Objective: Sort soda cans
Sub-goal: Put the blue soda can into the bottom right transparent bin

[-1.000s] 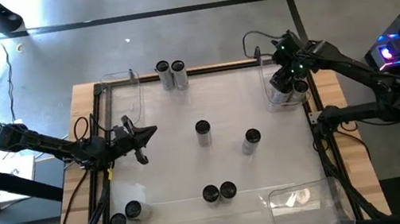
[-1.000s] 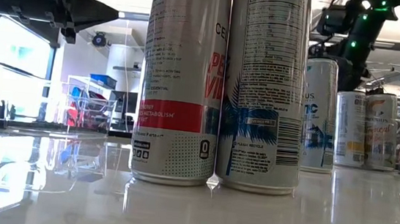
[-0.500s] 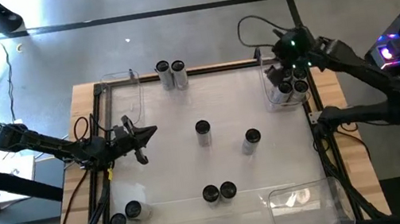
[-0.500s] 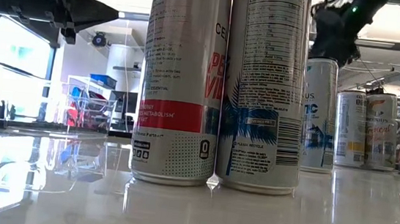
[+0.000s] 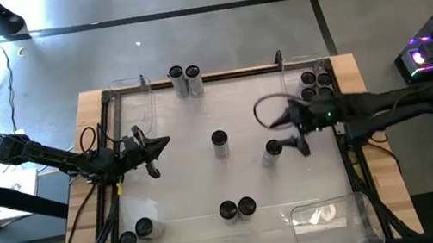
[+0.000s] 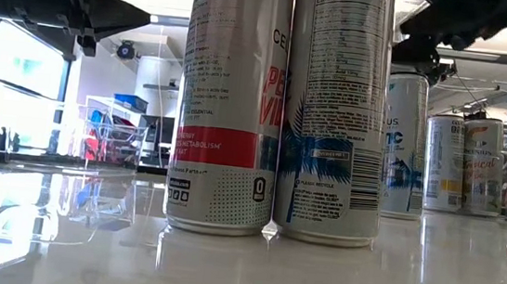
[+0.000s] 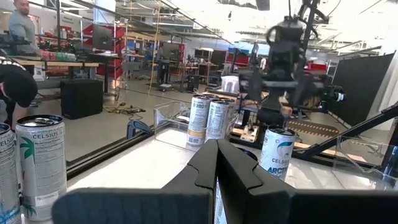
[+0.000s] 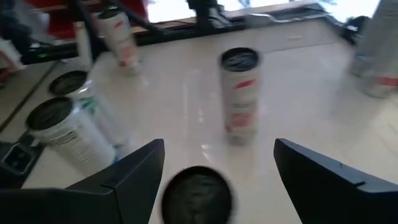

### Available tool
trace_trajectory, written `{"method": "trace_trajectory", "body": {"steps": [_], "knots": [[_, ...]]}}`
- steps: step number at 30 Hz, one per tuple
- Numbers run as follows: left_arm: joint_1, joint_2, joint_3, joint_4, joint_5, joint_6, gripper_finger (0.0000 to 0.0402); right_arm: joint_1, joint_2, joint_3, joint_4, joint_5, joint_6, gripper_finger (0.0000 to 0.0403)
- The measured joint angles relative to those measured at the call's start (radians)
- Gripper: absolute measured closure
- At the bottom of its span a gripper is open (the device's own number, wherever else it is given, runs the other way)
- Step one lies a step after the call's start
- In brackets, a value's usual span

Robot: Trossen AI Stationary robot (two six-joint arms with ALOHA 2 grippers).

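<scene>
Both arms are dark, nearly black, built of slim tube-like links joined by chunkier rounded joints. A thin black cable loops free beside the right pincer (image 5: 298,129) — small green lights glow on its wrist. The left pincer (image 5: 154,153) ends in two matte black, wedge-shaped fingers (image 7: 239,171).

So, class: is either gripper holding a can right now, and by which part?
Neither. The right gripper is open above a can; the left gripper is shut on nothing.
</scene>
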Motion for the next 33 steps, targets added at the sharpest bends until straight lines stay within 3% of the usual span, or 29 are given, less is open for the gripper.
{"method": "trace_trajectory", "body": {"steps": [6, 15, 26, 33], "knots": [[0.008, 0.000, 0.000, 0.000, 0.000, 0.000, 0.0401, 0.076, 0.022, -0.050, 0.066, -0.002, 0.043, 0.0104], [0.029, 0.000, 0.000, -0.002, 0.000, -0.010, 0.0401, 0.062, 0.027, -0.051, 0.090, 0.054, 0.025, 0.0101], [0.030, 0.000, 0.000, -0.003, 0.000, -0.010, 0.0401, 0.063, 0.121, -0.051, 0.073, 0.039, -0.018, 0.0031], [0.030, 0.000, 0.000, -0.003, 0.000, -0.010, 0.0401, 0.065, 0.179, -0.051, 0.074, 0.063, -0.095, 0.0027]]}}
